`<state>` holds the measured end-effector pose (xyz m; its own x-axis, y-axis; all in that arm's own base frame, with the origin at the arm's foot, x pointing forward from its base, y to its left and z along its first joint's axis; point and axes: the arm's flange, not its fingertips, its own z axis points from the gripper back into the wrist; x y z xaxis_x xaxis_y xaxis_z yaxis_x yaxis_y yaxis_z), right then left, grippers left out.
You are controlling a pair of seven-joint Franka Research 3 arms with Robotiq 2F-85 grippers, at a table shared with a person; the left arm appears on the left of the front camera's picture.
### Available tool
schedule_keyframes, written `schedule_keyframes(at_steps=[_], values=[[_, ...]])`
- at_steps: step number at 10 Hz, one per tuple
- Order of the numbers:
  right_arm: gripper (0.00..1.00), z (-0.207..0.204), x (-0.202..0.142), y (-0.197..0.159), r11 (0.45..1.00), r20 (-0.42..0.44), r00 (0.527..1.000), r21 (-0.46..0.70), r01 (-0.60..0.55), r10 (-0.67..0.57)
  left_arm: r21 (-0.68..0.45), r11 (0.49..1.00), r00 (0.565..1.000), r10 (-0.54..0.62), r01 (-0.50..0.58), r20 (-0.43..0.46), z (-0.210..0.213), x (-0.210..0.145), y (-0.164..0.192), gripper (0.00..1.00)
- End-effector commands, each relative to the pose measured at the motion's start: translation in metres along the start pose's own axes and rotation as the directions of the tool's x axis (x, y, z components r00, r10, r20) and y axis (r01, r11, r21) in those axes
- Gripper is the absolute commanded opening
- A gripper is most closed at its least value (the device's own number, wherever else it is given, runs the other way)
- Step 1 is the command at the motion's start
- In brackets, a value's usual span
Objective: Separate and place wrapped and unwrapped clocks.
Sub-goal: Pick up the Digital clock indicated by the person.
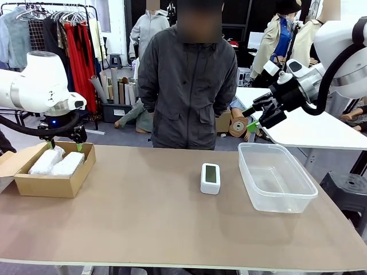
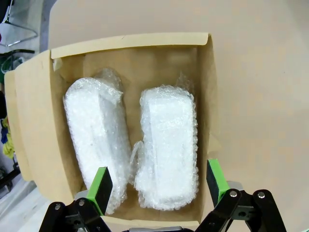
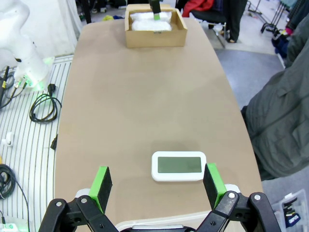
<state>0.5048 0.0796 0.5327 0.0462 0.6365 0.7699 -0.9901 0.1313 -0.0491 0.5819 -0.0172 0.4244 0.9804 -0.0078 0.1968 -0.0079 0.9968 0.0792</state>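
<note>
Right wrist view: your right gripper (image 3: 157,175), jaws spread, hangs above the table with the bare clock (image 3: 178,166) lying just ahead, long axis running finger to finger. Your left gripper (image 2: 158,174), equally wide, hovers over the wrapped clocks (image 2: 96,135) side by side in the cardboard box (image 2: 130,41). Count: two wrapped, one bare, nearer your right arm.

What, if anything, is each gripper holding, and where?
Nothing: the left gripper hangs open over the wrapped clocks, the right gripper open, clear of the bare clock.
</note>
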Motion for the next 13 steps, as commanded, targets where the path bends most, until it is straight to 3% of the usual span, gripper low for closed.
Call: schedule_keyframes(at_steps=[1, 3, 4, 6, 7, 8, 10, 13], values=[[1.0, 0.001, 0.002, 0.0, 1.0, 0.006, 1.0, -0.001, -0.006, 0.006, 0.004, 1.0, 1.0, -0.007, 0.006, 0.01, 0.001, 0.001, 0.001, 1.0], [1.0, 0.001, 0.002, 0.0, 1.0, 0.006, 1.0, -0.001, -0.006, 0.006, 0.0, 1.0, 1.0, 0.0, 0.0, 0.0, 0.0, 0.0, 0.0, 1.0], [1.0, 0.001, 0.002, 0.0, 1.0, 0.006, 1.0, -0.001, -0.006, 0.006, -0.021, 0.998, 0.998, -0.059, 0.059, -0.028, -0.002, 0.004, 0.003, 1.0], [1.0, 0.001, 0.002, 0.0, 1.0, 0.006, 1.0, -0.001, -0.006, 0.006, -0.16, 0.964, 0.977, -0.212, 0.214, 0.029, 0.015, -0.002, -0.013, 1.0], [1.0, 0.001, 0.002, 0.0, 1.0, 0.006, 1.0, -0.001, -0.006, 0.006, -0.22, 0.926, 0.951, -0.301, 0.308, 0.064, 0.029, 0.001, -0.015, 1.0], [1.0, 0.001, 0.002, 0.0, 1.0, 0.006, 1.0, -0.001, -0.006, 0.006, -0.262, 0.887, 0.924, -0.351, 0.381, 0.154, 0.041, -0.003, -0.027, 1.0], [1.0, 0.001, 0.002, 0.0, 1.0, 0.006, 1.0, -0.001, -0.006, 0.006, -0.317, 0.779, 0.836, -0.456, 0.54, 0.304, 0.07, 0.001, -0.032, 1.0], [1.0, 0.001, 0.002, 0.0, 1.0, 0.006, 1.0, -0.001, -0.006, 0.006, -0.395, 0.588, 0.707, -0.547, 0.706, 0.449, 0.115, 0.007, -0.045, 1.0]])
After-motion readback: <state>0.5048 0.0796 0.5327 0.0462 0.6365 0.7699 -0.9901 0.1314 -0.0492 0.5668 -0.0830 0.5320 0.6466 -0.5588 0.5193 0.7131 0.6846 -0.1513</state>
